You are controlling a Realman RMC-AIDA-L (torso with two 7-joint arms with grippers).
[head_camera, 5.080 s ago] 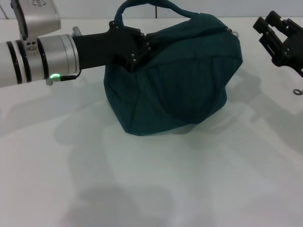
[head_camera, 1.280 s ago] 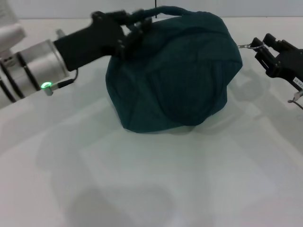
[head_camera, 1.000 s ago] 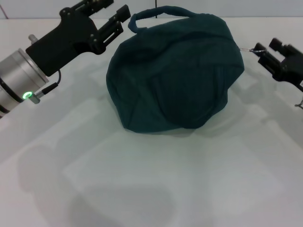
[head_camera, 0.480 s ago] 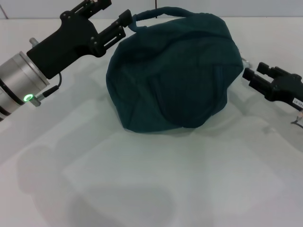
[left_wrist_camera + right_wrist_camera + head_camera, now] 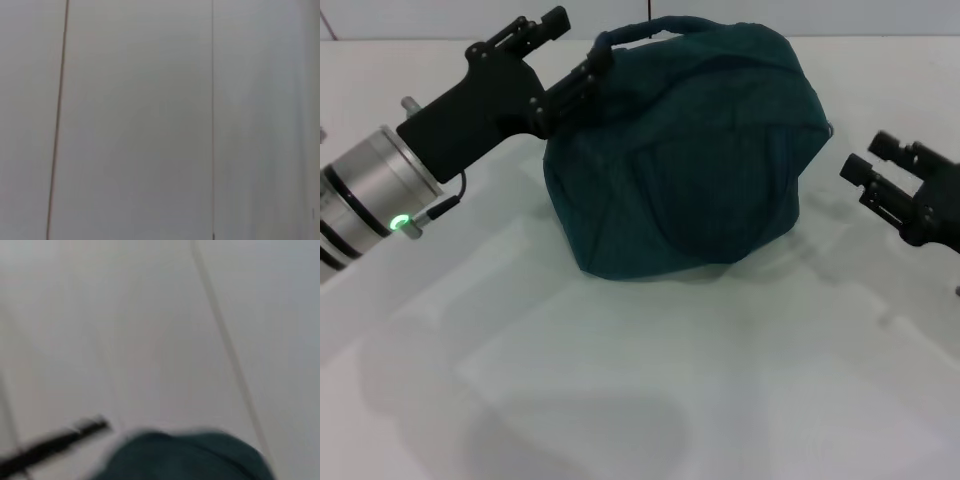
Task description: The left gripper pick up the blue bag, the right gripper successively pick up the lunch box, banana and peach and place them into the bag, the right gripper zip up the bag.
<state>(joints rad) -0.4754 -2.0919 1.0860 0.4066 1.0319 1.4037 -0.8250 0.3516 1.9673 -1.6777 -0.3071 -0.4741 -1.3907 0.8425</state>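
The blue bag (image 5: pixel 690 150) sits as a rounded dark teal lump on the white table (image 5: pixel 620 380), one loop handle (image 5: pixel 650 25) arched over its top. My left gripper (image 5: pixel 582 42) is open at the bag's upper left, its lower finger (image 5: pixel 585 78) against the fabric where the handle begins, and it holds nothing. My right gripper (image 5: pixel 868 160) is open to the bag's right, a short gap away, with nothing in it. The right wrist view shows a blurred part of the bag (image 5: pixel 185 455). The lunch box, banana and peach are out of view.
White tabletop stretches in front of the bag and to both sides. A pale wall (image 5: pixel 820 15) runs behind the table's far edge. The left wrist view shows only a pale surface with thin lines.
My left gripper let go of the bag's handle, opened, swung away left, then came back to the handle's base. My right gripper dropped from the bag's upper right corner and drew back.
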